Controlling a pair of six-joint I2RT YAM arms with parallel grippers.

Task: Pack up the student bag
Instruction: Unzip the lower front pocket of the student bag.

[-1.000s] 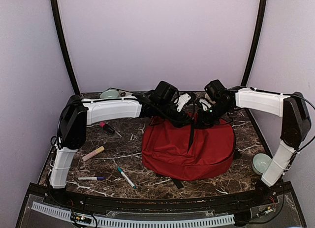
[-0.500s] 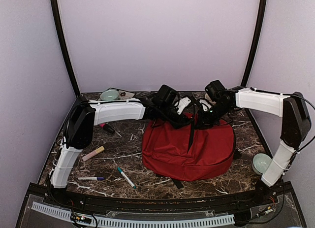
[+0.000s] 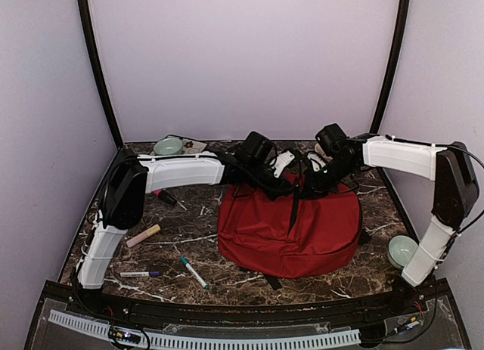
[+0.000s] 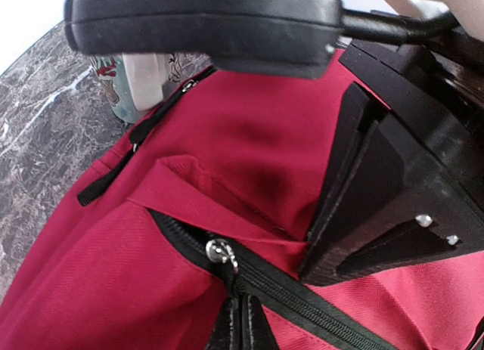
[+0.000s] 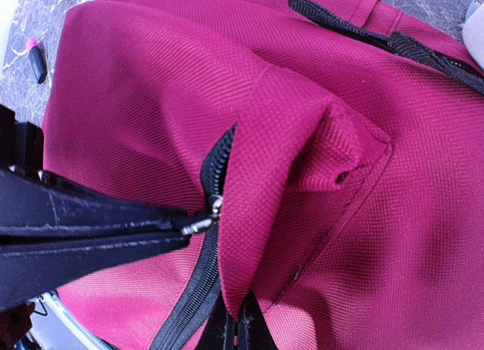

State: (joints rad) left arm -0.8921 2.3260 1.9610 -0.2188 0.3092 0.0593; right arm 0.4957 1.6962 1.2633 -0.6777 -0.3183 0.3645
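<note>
Bag (image 3: 291, 229) lay flat; left gripper clamped its zip pull (image 5: 200, 224) at 12 o'clock, presumably to open it; right gripper pinched the fabric by the zip.

The left arm (image 3: 181, 171) has swung in toward the student bag (image 3: 287, 229). Its elbow (image 3: 125, 193) stands nearer the bag's left side than a second ago. Its wrist head (image 3: 257, 148) has slid a little along the bag's back edge, toward the bag's middle. With the arm drawn off, a flat card (image 3: 193, 146) beside the green bowl (image 3: 168, 146) (both behind and left of the bag) has come into sight. Nearly all of this happened in the first half second.
</note>
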